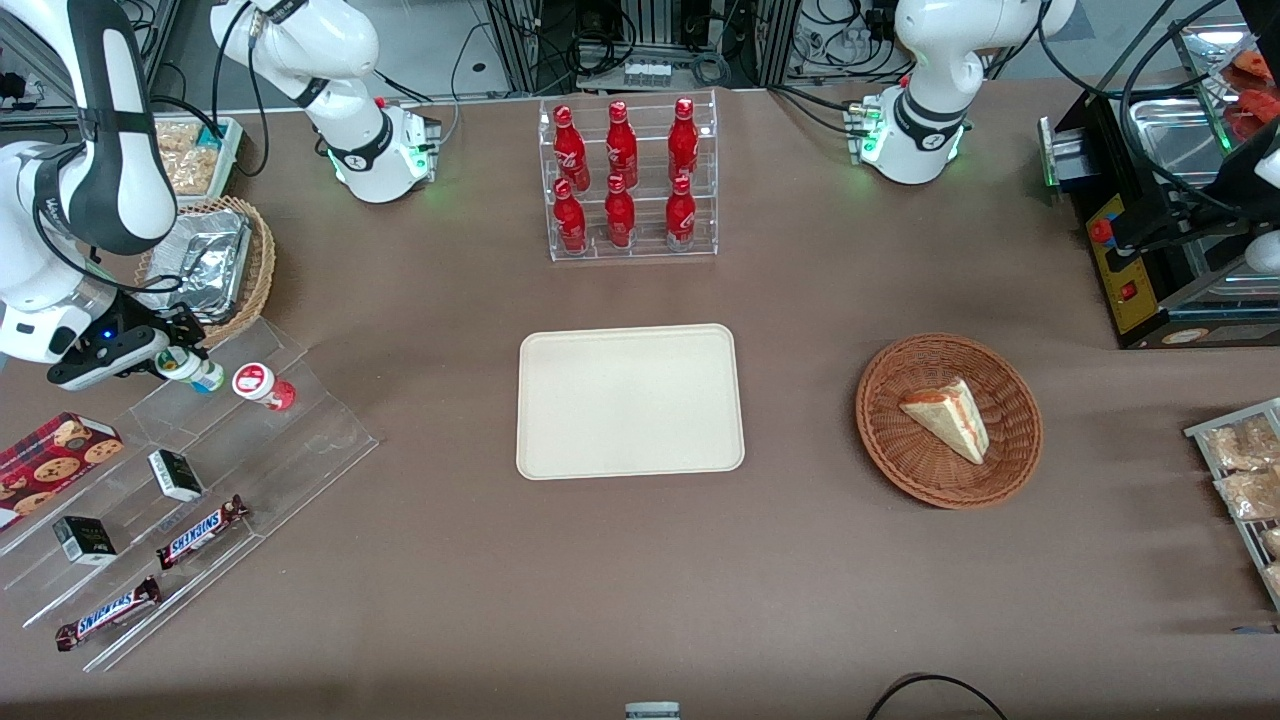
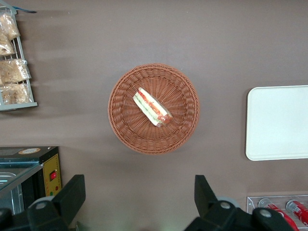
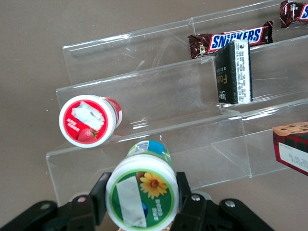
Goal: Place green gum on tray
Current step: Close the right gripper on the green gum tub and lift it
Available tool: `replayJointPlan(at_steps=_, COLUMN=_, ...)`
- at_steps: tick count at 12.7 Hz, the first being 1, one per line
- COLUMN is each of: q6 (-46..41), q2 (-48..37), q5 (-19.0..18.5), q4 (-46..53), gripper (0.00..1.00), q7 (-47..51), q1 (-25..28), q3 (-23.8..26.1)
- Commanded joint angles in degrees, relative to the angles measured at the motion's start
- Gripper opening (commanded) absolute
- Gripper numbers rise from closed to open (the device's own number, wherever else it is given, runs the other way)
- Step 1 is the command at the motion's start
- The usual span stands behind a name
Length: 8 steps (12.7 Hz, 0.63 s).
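The green gum (image 3: 142, 193) is a small bottle with a white lid bearing a green sunflower label. My gripper (image 3: 141, 197) is shut on its lid, a finger against each side. In the front view the gripper (image 1: 172, 358) holds the green gum (image 1: 192, 368) tilted just above the top step of the clear acrylic rack (image 1: 190, 480), at the working arm's end of the table. The red-lidded gum bottle (image 1: 262, 385) stands beside it on the rack and shows in the right wrist view (image 3: 89, 120). The cream tray (image 1: 629, 401) lies empty at the table's middle.
The rack also holds Snickers bars (image 1: 200, 531), small black boxes (image 1: 176, 474) and a cookie box (image 1: 55, 457). A wicker basket with foil (image 1: 212, 262) sits near the gripper. A clear stand of red bottles (image 1: 627, 178) and a basket with a sandwich (image 1: 948, 420) flank the tray.
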Motion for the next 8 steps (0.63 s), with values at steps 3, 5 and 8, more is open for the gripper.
replayJointPlan(at_steps=3, q6=-5.38, q2=-0.82, q5=-0.57, q4=3.88, gripper=0.00, q7=-0.32, q1=0.51, q3=0.27)
replayJointPlan(at_steps=5, q6=-11.36, q2=-1.95, q5=-0.57, q4=6.87, gripper=0.00, q7=-0.14, q1=0.51, q3=0.36)
replayJointPlan(at_steps=8, q6=-17.35, q2=-4.77, q5=0.30, q4=9.69, gripper=0.00, q7=1.08, q1=1.13, q3=2.90)
